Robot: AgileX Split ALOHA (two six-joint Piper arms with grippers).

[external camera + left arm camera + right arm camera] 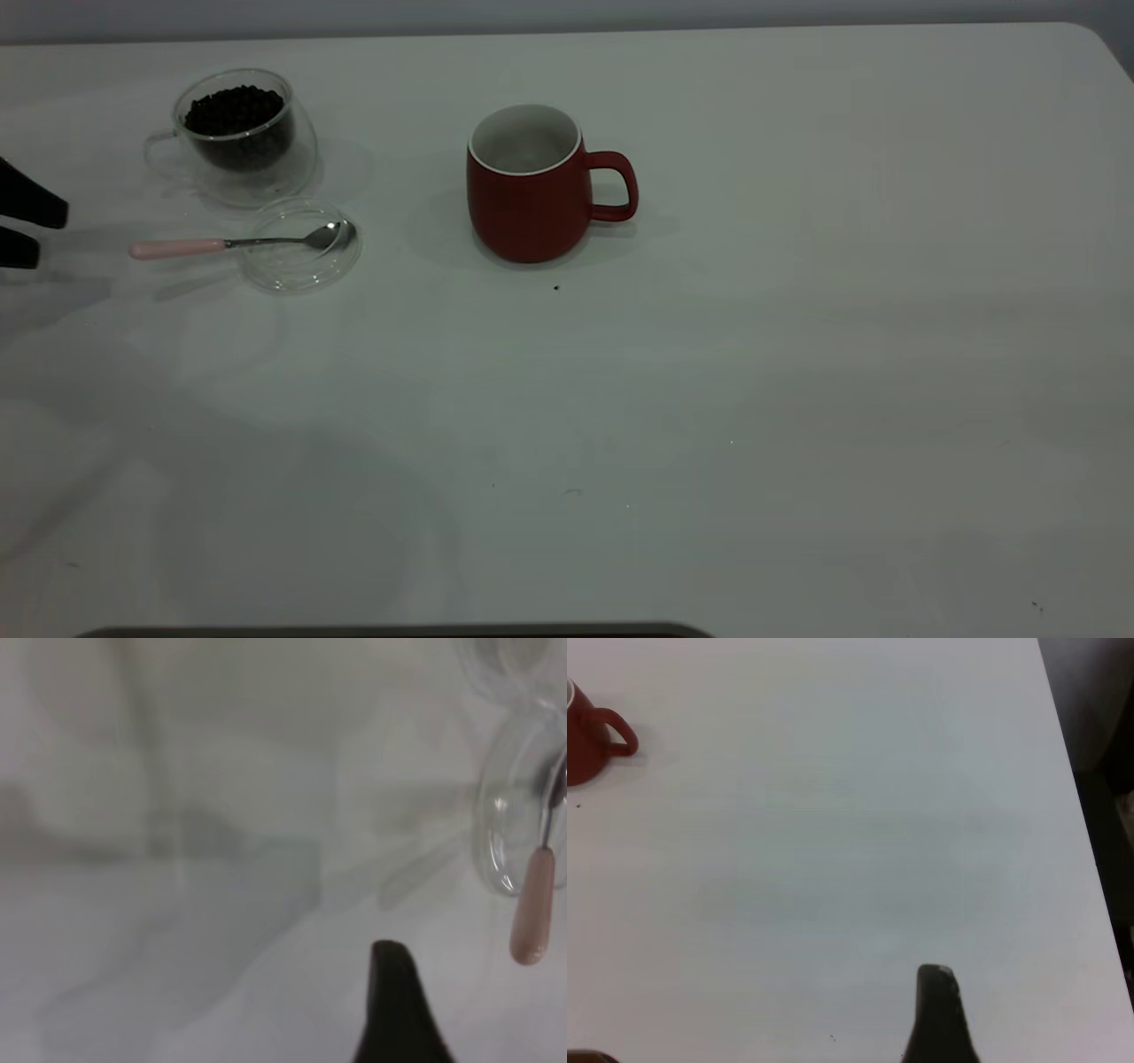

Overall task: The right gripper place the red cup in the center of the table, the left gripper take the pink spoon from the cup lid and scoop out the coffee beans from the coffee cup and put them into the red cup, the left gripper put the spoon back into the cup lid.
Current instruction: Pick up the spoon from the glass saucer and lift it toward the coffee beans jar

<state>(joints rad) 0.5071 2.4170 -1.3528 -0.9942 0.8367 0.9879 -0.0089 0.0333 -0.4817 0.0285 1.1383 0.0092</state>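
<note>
The nearest stretch of the table (620, 461) is seen as bare white surface marked only by a few small dark specks, one of them just in front of the red cup (530, 188).

Farther back, the red cup is stood upright near the middle of the table, its white interior shown empty and its loop handle turned toward the exterior view's right. It is also caught at the edge of the right wrist view, well apart from the right gripper (939, 1014). Only 1 dark fingertip of that gripper is shown there, above bare table near the table's edge, so it cannot be told whether its fingers are apart or together; it is not seen in the exterior view.

To the left of the red cup, the cup lid (301, 266) is laid flat on the table. The pink spoon (239, 243) is rested across it, the metal bowl inside the lid and the pink handle stuck out past the rim toward the left gripper (22, 226). That gripper is seen at the exterior view's left edge, its 2 dark fingers held apart with nothing between them, near the handle's end but not touching it.

Just behind the lid, the coffee cup (244, 137) is stood upright, with the coffee beans (235, 111) heaped inside it.
</note>
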